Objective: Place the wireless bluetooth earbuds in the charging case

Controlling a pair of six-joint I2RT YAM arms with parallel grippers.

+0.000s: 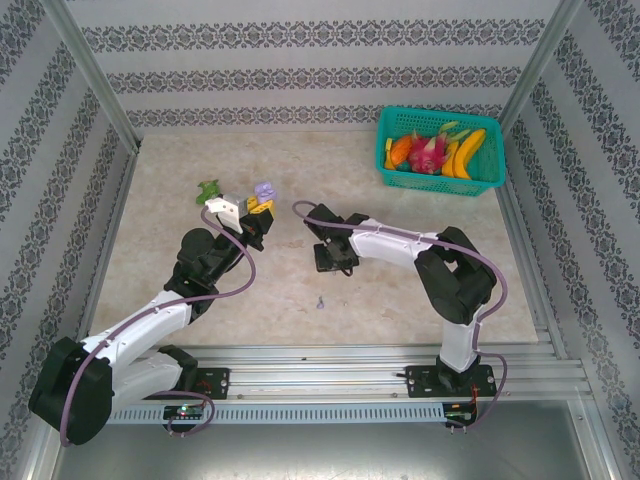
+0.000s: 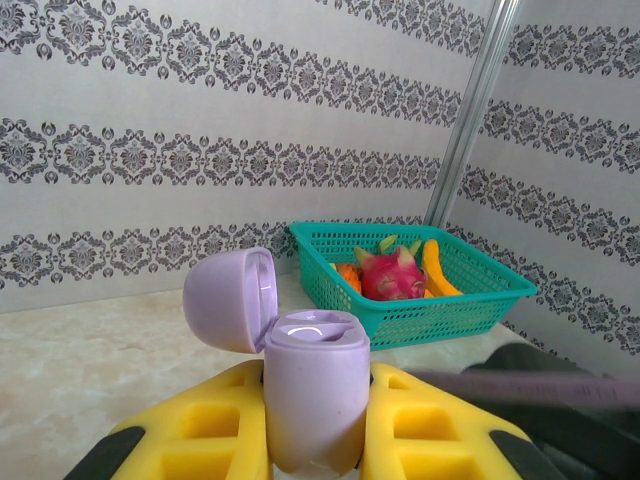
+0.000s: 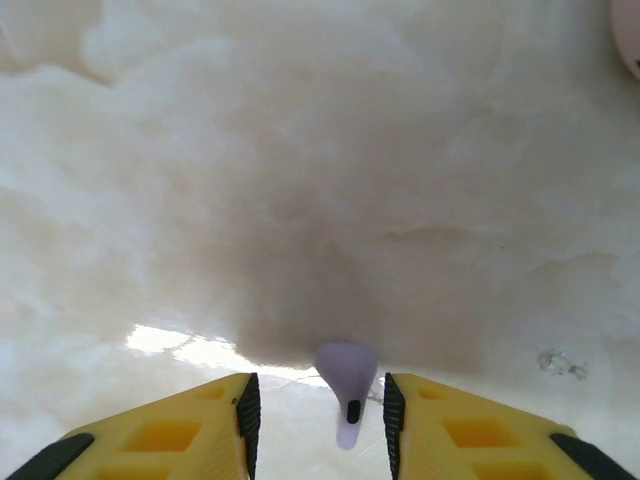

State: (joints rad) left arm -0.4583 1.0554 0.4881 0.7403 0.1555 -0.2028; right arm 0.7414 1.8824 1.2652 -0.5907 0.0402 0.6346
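Left hand (image 2: 315,445) clamps the case (image 2: 312,385); right hand (image 3: 315,405) gapes astride the earbud (image 3: 346,368), clear on both sides.

Case (image 2: 310,390) in left gripper (image 2: 316,425), basket (image 1: 440,183) at table (image 1: 330,170) far right, 1 earbud (image 3: 346,380) between right gripper (image 3: 320,395) jaws

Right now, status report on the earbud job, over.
Left gripper shut on open purple case, held aloft. Right gripper open around purple earbud on table. Fruit basket far off.

White shells, black joint housings on left arm (image 1: 140,325) and right arm (image 1: 385,242). Purple cable (image 1: 502,290) running back from the jaws. Left gripper (image 2: 315,425), right gripper (image 3: 318,420): yellow fingers (image 3: 170,440), moulded recesses, black trim.
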